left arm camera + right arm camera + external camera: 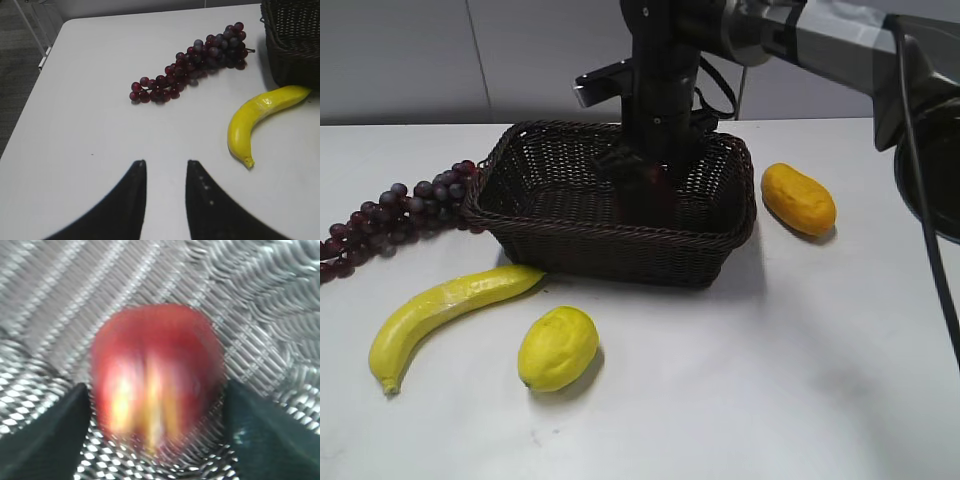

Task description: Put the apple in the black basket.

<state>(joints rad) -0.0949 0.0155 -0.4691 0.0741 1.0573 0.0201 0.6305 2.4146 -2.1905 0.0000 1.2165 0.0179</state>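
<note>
The dark red apple (157,380) with yellowish streaks lies inside the black basket (620,255), on its woven floor (260,300). It looks blurred in the right wrist view. In the exterior view only a bit of the apple (652,180) shows behind the arm. My right gripper (156,385) reaches down into the basket (642,190). Its fingers are spread either side of the apple with small gaps, so it is open. My left gripper (166,163) is open and empty above bare table, left of the basket's corner (295,45). It does not show in the exterior view.
A bunch of dark red grapes (400,205) (195,70) lies left of the basket. A yellow banana (450,305) (260,120) and a yellow lemon (558,347) lie in front of it. An orange-yellow oblong fruit (798,198) lies to its right.
</note>
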